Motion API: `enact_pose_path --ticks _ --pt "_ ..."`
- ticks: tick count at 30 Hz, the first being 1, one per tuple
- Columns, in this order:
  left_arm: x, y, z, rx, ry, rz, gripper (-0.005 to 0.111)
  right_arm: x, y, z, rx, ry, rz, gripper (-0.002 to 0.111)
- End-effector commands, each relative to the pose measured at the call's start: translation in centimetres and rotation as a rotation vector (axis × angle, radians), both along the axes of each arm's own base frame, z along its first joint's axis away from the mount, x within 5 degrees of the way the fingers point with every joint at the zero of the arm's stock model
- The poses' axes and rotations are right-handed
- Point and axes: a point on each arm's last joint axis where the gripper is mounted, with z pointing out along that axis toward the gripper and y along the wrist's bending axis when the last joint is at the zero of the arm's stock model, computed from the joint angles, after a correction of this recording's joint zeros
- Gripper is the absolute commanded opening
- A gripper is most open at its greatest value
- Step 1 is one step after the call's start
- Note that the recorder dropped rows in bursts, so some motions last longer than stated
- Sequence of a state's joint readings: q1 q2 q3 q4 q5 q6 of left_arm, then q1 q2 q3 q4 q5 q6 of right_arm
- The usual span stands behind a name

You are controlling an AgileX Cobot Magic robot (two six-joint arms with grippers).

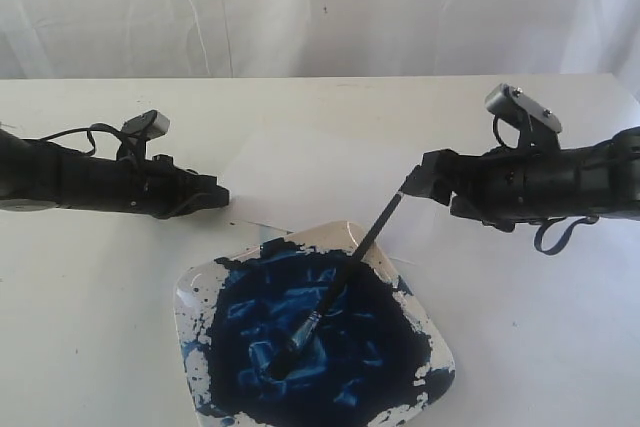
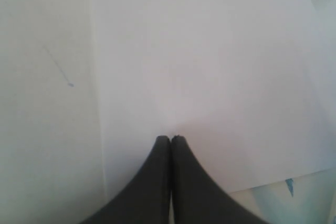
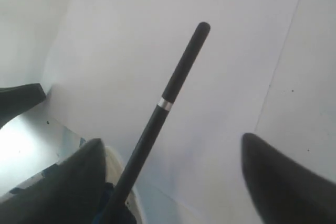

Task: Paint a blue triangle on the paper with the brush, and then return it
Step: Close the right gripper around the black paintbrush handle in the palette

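Black brush (image 1: 350,262) leans in the dish (image 1: 183,292), right end effector (image 3: 172,140) open wide around it, left end effector (image 2: 171,138) closed, empty.

Cameras: one exterior, two wrist.
Exterior looks down across counter (image 1: 90,277); wrist views close above, sharing the paper (image 2: 210,77).

A white square dish (image 1: 188,297), its middle filled with a thick dark-blue paint mass (image 1: 370,337) and its rim spattered blue, sits at the near side of the off-white desk (image 1: 80,297), with a creased white cloth (image 1: 300,7) hanging behind.
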State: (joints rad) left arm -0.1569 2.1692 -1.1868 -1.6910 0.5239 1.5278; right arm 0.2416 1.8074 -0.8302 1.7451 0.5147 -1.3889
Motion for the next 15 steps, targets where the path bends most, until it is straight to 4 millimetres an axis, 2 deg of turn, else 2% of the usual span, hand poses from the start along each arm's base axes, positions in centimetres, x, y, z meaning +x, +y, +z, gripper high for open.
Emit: enact_pose_path --ticks 1,6,12,15 --pt "0.0 -0.2 -0.1 -0.001 -0.001 -0.004 0.0 0.8 0.5 -0.5 0.061 0.055 -0.024 0.081" --pt "0.0 -0.2 -0.1 -0.001 -0.001 -0.004 0.0 1.8 0.9 -1.2 0.108 0.106 -0.047 0.072" --pt "0.0 -0.2 -0.1 -0.001 -0.001 -0.004 0.0 2.6 1.9 -1.5 0.185 0.115 0.019 0.07" --pt "0.0 -0.3 -0.1 -0.002 -0.001 -0.005 0.0 2.9 1.9 -2.6 0.177 0.141 0.015 0.07"
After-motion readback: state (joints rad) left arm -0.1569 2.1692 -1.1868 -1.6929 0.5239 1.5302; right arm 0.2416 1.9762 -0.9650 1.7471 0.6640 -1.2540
